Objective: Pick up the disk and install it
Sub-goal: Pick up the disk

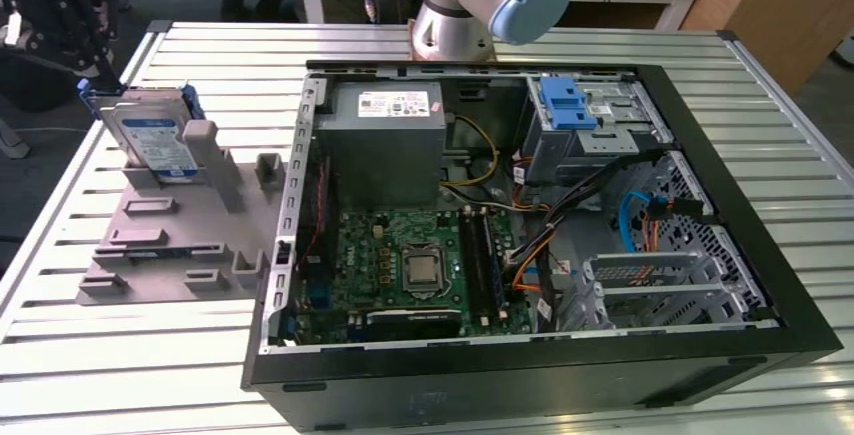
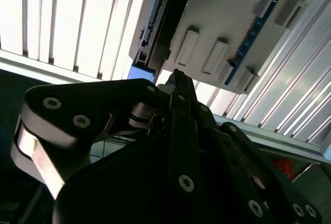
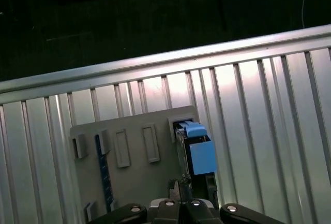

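Silver rectangular disk [image 1: 150, 137], with a white-and-blue label and a blue plastic bracket, stands on edge in a grey plastic holder [image 1: 147, 255]. The holder sits on the slatted metal table [image 1: 134, 375] beside the open black computer case [image 1: 534, 380]. In the second wrist view the black tool [image 2: 177, 77] sits just beside the disk's bracketed end, fingers pressed together and gripping nothing.

The blue-framed disk [image 1: 150, 135] stands on edge in a grey fixture [image 1: 160, 245].
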Robot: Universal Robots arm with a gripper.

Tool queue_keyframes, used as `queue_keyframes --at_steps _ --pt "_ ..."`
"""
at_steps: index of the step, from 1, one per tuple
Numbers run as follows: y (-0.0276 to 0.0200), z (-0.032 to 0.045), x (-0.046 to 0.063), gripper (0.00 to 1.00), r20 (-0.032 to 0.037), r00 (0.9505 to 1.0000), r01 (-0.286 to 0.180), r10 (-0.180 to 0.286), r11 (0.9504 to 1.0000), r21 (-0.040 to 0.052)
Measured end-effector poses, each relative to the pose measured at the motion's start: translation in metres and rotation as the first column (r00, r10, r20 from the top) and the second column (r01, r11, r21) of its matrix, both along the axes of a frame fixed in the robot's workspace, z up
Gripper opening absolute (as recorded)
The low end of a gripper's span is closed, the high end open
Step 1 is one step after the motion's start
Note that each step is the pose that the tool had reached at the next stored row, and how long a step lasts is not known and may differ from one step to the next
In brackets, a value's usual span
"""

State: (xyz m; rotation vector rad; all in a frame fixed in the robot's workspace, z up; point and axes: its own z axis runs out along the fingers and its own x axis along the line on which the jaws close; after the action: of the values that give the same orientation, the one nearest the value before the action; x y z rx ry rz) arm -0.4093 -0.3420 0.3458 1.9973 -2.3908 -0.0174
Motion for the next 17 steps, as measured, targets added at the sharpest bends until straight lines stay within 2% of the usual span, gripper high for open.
queue_keyframes --at_steps 5,7,8,9,10,13,15,16,17 --pt "0.0034 -0.0011 -0.0055 0.11 -0.0001 1.0 -0.01 0.01 1.0 0.0" --pt "0.0047 -0.0013 -0.0056 0.11 -0.0001 0.9996 -0.028 0.028 0.9996 0.0" --pt "0.0047 -0.0014 -0.0056 0.16 -0.0002 0.9991 -0.043 0.043 0.9991 0.0" --pt "0.0047 -0.0016 -0.0056 0.16 -0.0002 0.9982 -0.061 0.061 0.9982 0.0" --pt "0.0047 -0.0017 -0.0056 0.23 -0.0002 0.9969 -0.079 0.079 0.9969 0.0001" --pt "0.0048 -0.0027 -0.0056 0.35 0.0001 0.9915 -0.13 0.13 0.9915 0.0004" --pt "0.0064 -0.0036 -0.0069 0.47 -0.0002 0.99 -0.141 0.141 0.99 0.0004" --pt "0.0075 -0.0045 -0.0081 0.47 0.0 0.9898 -0.143 0.143 0.9898 0.0005" --pt "0.0087 -0.0054 -0.0095 0.53 -0.0001 0.9896 -0.144 0.144 0.9896 0.0004"
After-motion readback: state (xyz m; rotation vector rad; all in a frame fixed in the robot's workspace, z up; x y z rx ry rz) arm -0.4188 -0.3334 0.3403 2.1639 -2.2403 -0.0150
